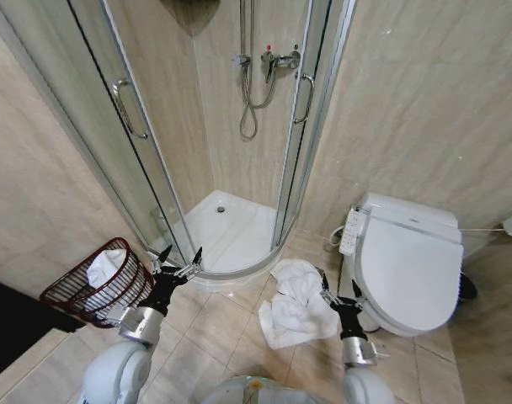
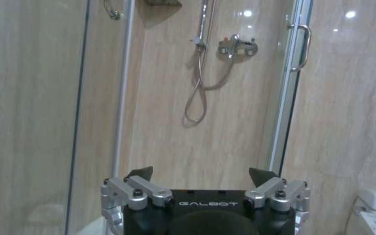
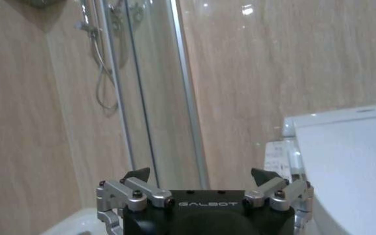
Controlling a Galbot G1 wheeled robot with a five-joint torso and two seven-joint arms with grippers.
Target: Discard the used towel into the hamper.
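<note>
The used towel (image 1: 294, 305) is a crumpled white heap on the tiled floor between the shower tray and the toilet. The hamper (image 1: 113, 301), a dark reddish wire basket, stands at the left by the wall with a white cloth (image 1: 103, 268) inside it. My left gripper (image 1: 180, 259) is raised and open right beside the hamper, its fingertips pointing at the shower; it holds nothing (image 2: 201, 174). My right gripper (image 1: 338, 288) is open and empty at the towel's right edge, in front of the toilet (image 3: 201, 175).
A curved glass shower enclosure (image 1: 146, 160) with a white tray (image 1: 226, 231) fills the corner ahead. A white toilet (image 1: 412, 269) with its lid down stands at the right. A dark object (image 1: 12, 324) lies at the lower left. Bare floor tiles (image 1: 214, 328) lie between my arms.
</note>
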